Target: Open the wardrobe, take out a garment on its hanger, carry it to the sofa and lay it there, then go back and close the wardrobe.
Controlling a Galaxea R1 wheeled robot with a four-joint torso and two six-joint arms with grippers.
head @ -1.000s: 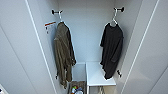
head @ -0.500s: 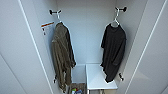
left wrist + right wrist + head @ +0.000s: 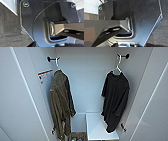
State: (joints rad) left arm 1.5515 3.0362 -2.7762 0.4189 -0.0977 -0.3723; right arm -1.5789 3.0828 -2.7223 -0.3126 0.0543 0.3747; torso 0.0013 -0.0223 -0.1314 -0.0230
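The wardrobe point(image 3: 85, 79) stands open in front of me, its white doors swung out at the left point(image 3: 17, 102) and right point(image 3: 155, 104). Inside on the right, the garment, a black T-shirt point(image 3: 115, 100), hangs on a thin white hanger point(image 3: 117, 65). The hanger's hook sits over a black hook point(image 3: 126, 56) on the wardrobe's side wall. The shirt's lower hem droops over a white shelf point(image 3: 98, 127).
An olive-brown jacket point(image 3: 60, 104) hangs on a second white hanger point(image 3: 57, 63) inside on the left. A paper label point(image 3: 45, 77) with an orange strip is stuck beside it. Grey wood-grain floor lies under both arms point(image 3: 159, 35).
The whole head picture has grown slightly, so the camera has come a little closer to the wardrobe. Both garments hang as before.
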